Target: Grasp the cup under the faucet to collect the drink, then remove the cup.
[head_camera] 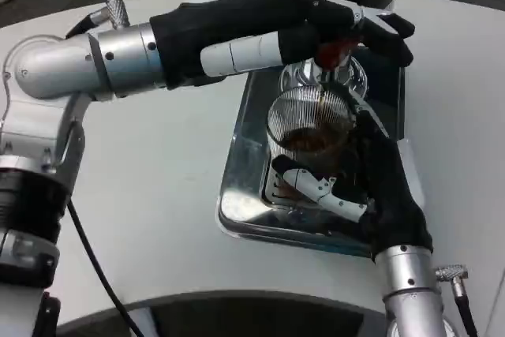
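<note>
cup (309, 120): clear ribbed glass | tray (241, 195): glossy mirror-like metal | table (158, 171): smooth matt white

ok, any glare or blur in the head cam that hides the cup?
Head view: bright reflections on the metal tray, none hiding the ribbed cup; the dark drink inside is readable. Left robot hand by the faucet and right robot hand holding the cup look slightly soft.

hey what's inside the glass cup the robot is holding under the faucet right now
The ribbed glass cup holds a dark brown drink, filling roughly its lower part. The right hand wraps the cup's near side, hiding its base; the left hand covers the faucet above.
</note>
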Robot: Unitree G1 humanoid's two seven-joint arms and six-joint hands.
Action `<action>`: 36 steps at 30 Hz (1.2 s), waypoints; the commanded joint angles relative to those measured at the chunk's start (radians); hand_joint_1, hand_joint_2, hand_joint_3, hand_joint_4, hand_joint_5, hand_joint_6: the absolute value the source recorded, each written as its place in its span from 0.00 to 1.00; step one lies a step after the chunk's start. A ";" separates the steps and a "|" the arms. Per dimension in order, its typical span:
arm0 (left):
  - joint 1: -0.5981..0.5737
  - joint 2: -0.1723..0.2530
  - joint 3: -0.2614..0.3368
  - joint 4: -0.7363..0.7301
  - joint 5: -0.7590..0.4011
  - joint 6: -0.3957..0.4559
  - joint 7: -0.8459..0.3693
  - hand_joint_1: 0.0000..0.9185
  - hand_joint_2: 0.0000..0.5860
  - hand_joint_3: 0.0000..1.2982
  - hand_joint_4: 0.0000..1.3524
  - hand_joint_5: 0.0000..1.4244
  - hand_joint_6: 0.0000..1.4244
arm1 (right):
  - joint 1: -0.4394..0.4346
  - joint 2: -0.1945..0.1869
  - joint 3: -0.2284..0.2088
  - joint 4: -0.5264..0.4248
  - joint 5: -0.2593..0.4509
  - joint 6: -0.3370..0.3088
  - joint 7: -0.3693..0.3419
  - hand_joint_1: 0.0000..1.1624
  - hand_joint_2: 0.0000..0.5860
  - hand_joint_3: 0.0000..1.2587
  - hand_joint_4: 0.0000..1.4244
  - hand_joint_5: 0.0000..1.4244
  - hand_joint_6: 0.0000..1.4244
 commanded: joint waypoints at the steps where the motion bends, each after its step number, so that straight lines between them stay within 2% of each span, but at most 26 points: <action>1: 0.033 0.000 -0.027 0.016 0.039 0.006 -0.019 0.00 0.03 0.29 0.08 0.10 0.00 | 0.003 0.007 0.006 0.024 -0.004 0.013 -0.009 0.76 0.25 0.20 0.26 0.28 0.19; 14: 0.060 0.010 -0.013 0.009 0.034 0.018 0.016 0.00 0.04 0.28 0.07 0.09 0.00 | -0.015 0.015 -0.002 0.050 -0.022 0.015 -0.077 0.83 0.26 0.36 0.38 0.42 0.35; 23: 0.071 0.013 -0.010 0.005 0.037 0.016 0.035 0.00 0.05 0.28 0.04 0.07 0.00 | -0.019 0.014 -0.010 0.053 -0.037 0.013 -0.113 0.86 0.27 0.46 0.43 0.49 0.43; 36: 0.097 0.010 0.001 -0.014 0.027 0.031 0.072 0.00 0.07 0.24 0.00 0.04 0.00 | 0.009 0.010 -0.015 0.019 -0.055 0.011 -0.150 0.90 0.25 0.54 0.50 0.61 0.60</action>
